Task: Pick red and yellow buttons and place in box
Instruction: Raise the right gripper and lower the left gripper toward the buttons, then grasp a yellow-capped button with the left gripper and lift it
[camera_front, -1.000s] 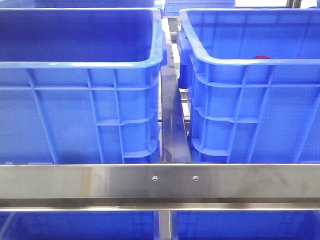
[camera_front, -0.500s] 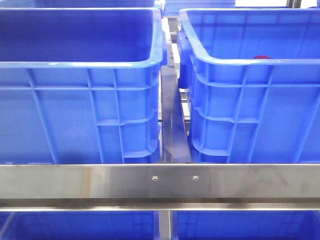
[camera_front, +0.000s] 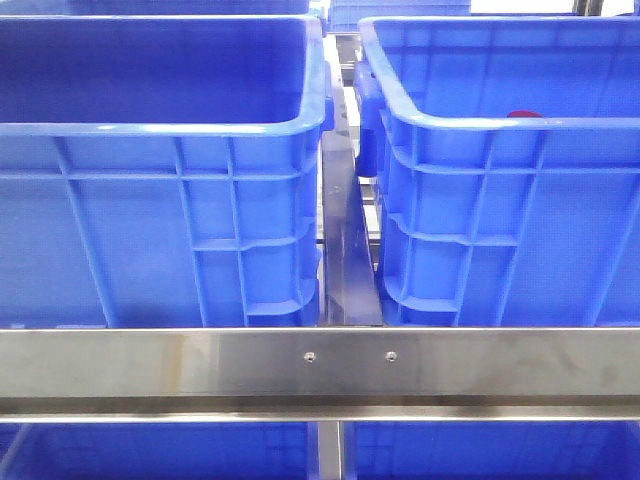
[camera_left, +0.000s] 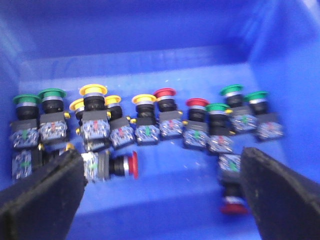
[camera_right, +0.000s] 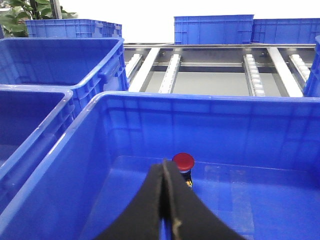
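In the left wrist view several push buttons with red (camera_left: 164, 93), yellow (camera_left: 93, 90) and green caps stand in a row on the floor of a blue crate (camera_left: 150, 30). One red button (camera_left: 131, 165) lies on its side in front of the row, and another red one (camera_left: 234, 207) lies by the finger on that side. My left gripper (camera_left: 160, 162) is open and empty above them. My right gripper (camera_right: 165, 170) is shut and empty over the blue box (camera_right: 125, 130), which holds one upright red button (camera_right: 183, 161). Neither gripper shows in the front view.
Two blue crates stand side by side, one on the left (camera_front: 160, 200) and one on the right (camera_front: 500, 220), behind a steel rail (camera_front: 320, 365). A red cap (camera_front: 524, 114) peeks over the right crate's rim. More crates (camera_right: 212, 29) and roller tracks (camera_right: 252, 75) lie beyond.
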